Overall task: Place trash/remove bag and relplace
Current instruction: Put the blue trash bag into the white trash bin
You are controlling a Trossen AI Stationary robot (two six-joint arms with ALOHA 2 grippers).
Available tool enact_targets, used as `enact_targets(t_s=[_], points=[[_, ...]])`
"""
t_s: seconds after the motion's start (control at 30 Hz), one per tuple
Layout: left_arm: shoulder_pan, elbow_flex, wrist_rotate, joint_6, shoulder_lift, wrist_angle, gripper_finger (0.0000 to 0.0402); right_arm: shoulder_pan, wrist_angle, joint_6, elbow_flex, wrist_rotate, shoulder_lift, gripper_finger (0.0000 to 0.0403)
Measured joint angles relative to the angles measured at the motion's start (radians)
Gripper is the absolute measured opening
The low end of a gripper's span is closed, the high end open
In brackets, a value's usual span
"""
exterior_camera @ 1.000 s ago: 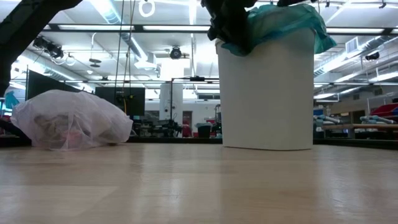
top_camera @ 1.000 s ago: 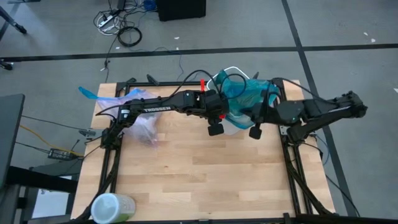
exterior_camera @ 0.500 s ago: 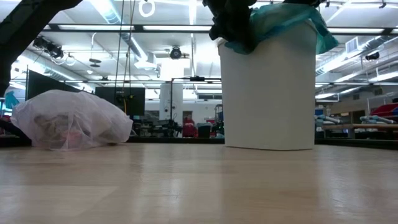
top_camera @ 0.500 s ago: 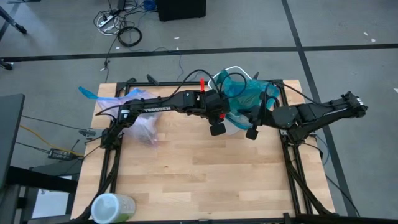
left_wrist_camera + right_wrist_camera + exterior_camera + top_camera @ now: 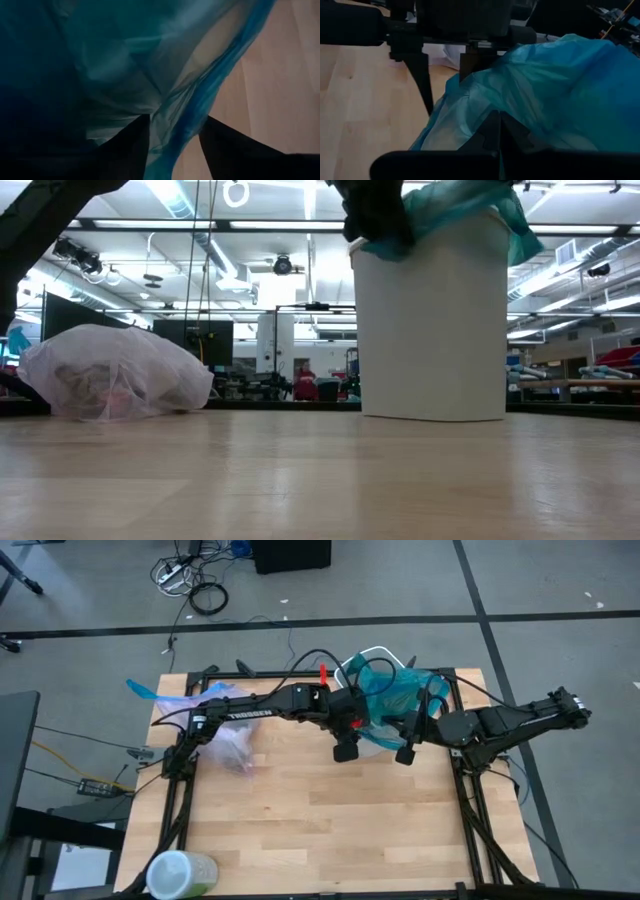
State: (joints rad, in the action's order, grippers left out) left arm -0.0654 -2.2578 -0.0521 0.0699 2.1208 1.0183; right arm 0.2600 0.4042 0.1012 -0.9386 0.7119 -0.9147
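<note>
The bag [image 5: 228,730], pale pink-lavender and translucent with trash [image 5: 95,388] showing dimly through it, is lying on its side near the worktop's far left corner, partly under the left arm; a blue strip of its rim is trailing off the left edge. In the low view it is sitting as a rounded heap on the wood, well apart from the white bin [image 5: 433,320].

The white bin is standing upright near the far right corner of the worktop [image 5: 310,820]. A teal-green bag [image 5: 395,690] is draping over its rim, bunched and uneven (one flap is hanging down the bin's right side in the low view).

The left gripper [image 5: 350,730] is reaching across from the left and sitting at the bin's near-left rim. Its wrist view shows the two fingers [image 5: 227,145] standing apart with a fold of the teal-green plastic running between them, so the claw is parted and not visibly pinching the film.

The right gripper [image 5: 408,735] is hanging at the bin's near-right rim, its fingers clenched together against the teal-green plastic; whether film is caught between them I cannot tell
</note>
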Motion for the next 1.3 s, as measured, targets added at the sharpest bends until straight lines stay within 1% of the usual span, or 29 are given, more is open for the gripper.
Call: enact_targets(t_s=[0.1,0.2,0.33,0.67,0.8,0.97,1.1,1.17,1.2,1.23,1.3], points=[[0.000,0.000,0.011,0.026,0.000,0.000,0.0198,0.000,0.000,-0.002,0.000,-0.007,0.000,0.0000],[0.000,0.000,0.006,0.007,0.000,-0.005,0.0220,0.000,0.001,-0.003,0.000,-0.008,-0.001,0.0000],[0.004,0.000,0.005,-0.001,-0.012,0.010,0.0233,0.000,0.002,-0.003,0.000,-0.008,-0.001,0.0000],[0.014,0.000,0.005,-0.022,-0.055,0.032,0.0234,-0.002,0.020,-0.003,0.001,-0.008,-0.001,0.0000],[0.022,0.000,0.032,-0.022,-0.055,0.040,0.0234,-0.002,0.020,-0.004,0.001,-0.008,-0.001,0.0000],[0.029,0.000,0.037,-0.030,-0.062,0.032,0.0234,-0.002,0.018,-0.004,0.001,-0.008,-0.001,0.0000],[0.037,-0.065,0.034,-0.058,-0.077,0.050,0.0234,-0.002,0.006,-0.002,0.001,-0.008,-0.001,0.0000],[0.043,-0.100,0.020,-0.071,-0.092,0.041,0.0234,-0.002,-0.020,0.019,0.001,-0.008,-0.001,0.0000],[0.047,-0.094,0.012,-0.074,-0.111,0.022,0.0234,-0.002,-0.030,0.039,-0.002,-0.008,-0.001,0.0000],[0.050,-0.089,-0.008,-0.073,-0.127,0.007,0.0234,-0.001,-0.046,0.064,-0.008,-0.008,-0.001,0.0000],[0.055,-0.089,-0.079,-0.070,-0.153,-0.004,0.0234,0.002,-0.064,0.115,-0.019,-0.009,0.002,0.0000]])
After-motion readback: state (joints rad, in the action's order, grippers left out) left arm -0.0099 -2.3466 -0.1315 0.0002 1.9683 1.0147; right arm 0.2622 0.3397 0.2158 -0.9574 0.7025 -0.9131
